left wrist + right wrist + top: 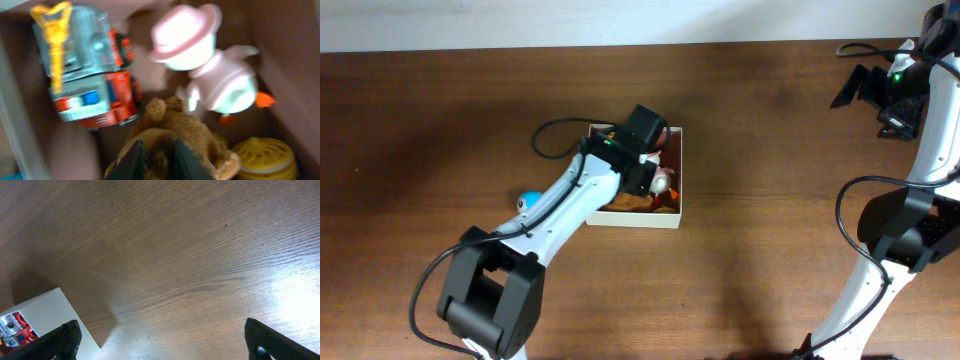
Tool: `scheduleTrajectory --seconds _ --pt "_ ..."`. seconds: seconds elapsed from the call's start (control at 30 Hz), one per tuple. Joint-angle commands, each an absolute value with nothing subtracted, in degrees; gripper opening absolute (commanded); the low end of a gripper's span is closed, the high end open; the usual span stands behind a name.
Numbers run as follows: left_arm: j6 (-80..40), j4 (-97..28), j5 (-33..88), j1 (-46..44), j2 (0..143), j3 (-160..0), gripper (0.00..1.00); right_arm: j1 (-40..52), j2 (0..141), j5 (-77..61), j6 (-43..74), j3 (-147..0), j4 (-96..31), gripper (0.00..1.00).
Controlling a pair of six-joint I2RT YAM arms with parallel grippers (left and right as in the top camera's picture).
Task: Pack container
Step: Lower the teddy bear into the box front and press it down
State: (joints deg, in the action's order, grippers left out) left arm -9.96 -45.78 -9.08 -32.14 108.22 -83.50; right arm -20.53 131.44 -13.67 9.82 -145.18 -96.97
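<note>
The container (pixel 678 175) sits mid-table, cream-white outside, pinkish-brown inside. My left gripper (pixel 156 159) is down inside it, closing on a brown plush toy (pixel 200 137). Beside the plush lie a pink-hatted white duck (pixel 210 75), a red and silver toy vehicle (pixel 87 75) and a yellow ribbed toy (pixel 265 157). In the overhead view the left arm (pixel 640 145) hides most of the box's inside. My right gripper (pixel 162 340) is open and empty, held high at the table's far right corner (pixel 885 95).
A small blue and white toy (pixel 525 199) lies on the table left of the box, beside the left arm. A white box corner with a toy inside (pixel 30 322) shows in the right wrist view. Cables loop near both arms.
</note>
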Motion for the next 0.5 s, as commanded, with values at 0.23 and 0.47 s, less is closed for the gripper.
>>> scheduleTrajectory --seconds 0.23,0.47 --pt "-9.78 -53.15 -10.57 -26.65 108.64 -84.68 0.24 -20.29 130.87 -14.59 9.28 -145.23 -97.10 0.99" --pt "-9.78 -53.12 -10.57 -24.93 108.64 -84.68 0.27 -20.29 130.87 -14.61 9.28 -145.23 -97.10 0.99"
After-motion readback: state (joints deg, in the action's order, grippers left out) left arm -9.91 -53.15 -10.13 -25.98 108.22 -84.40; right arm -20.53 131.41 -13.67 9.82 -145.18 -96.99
